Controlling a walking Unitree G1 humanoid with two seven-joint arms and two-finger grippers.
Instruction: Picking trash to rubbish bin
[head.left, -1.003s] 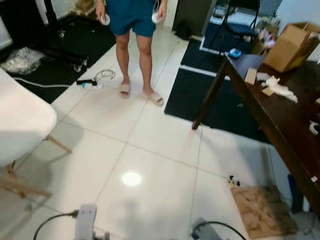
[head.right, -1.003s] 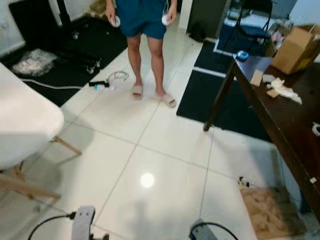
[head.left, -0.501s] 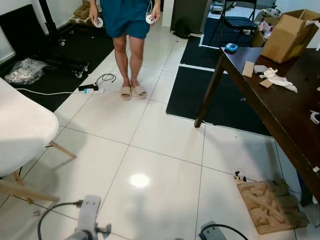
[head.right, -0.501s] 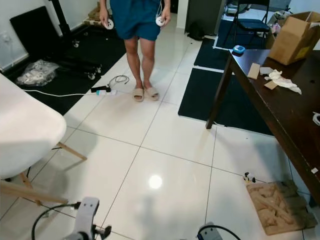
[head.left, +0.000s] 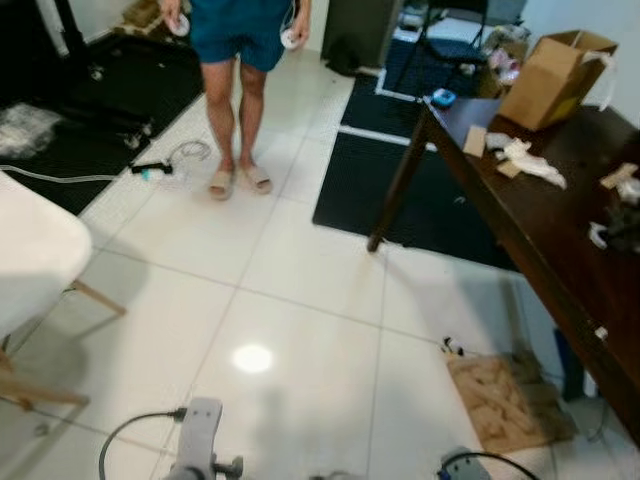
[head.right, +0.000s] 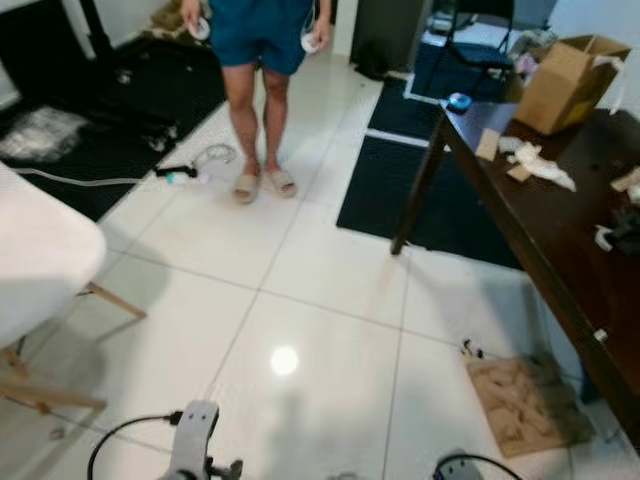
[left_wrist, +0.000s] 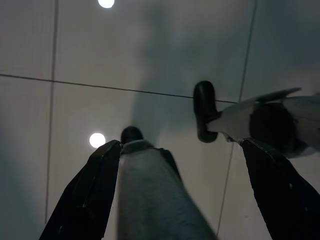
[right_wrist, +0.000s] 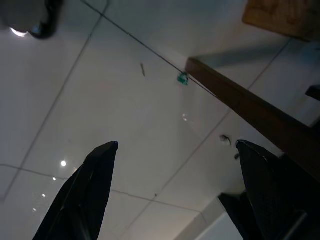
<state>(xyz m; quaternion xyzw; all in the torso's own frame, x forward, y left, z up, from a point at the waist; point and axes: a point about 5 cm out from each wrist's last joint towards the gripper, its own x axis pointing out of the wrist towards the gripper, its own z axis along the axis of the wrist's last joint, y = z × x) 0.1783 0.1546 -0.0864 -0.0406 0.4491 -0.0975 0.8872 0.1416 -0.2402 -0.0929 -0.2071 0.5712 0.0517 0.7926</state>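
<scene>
On the dark table (head.right: 560, 250) crumpled paper (head.right: 540, 165) lies unpicked; left gripper (left_wrist: 180, 195) and right gripper (right_wrist: 175, 190) hang spread and empty, so collection looks unstarted.

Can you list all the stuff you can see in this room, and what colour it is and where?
table: one, dark brown, on the right
cardboard box: one, tan, far end of the table
crumpled paper: one, white, on the table near the box
cardboard scrap: one, tan, on the floor by the table
chair: one, white, on the left
mats: dark, on the white tiles
person: one, blue shorts, sandals, standing far ahead
left gripper: black fingers, open, above the floor
right gripper: black fingers, open, above the floor
</scene>
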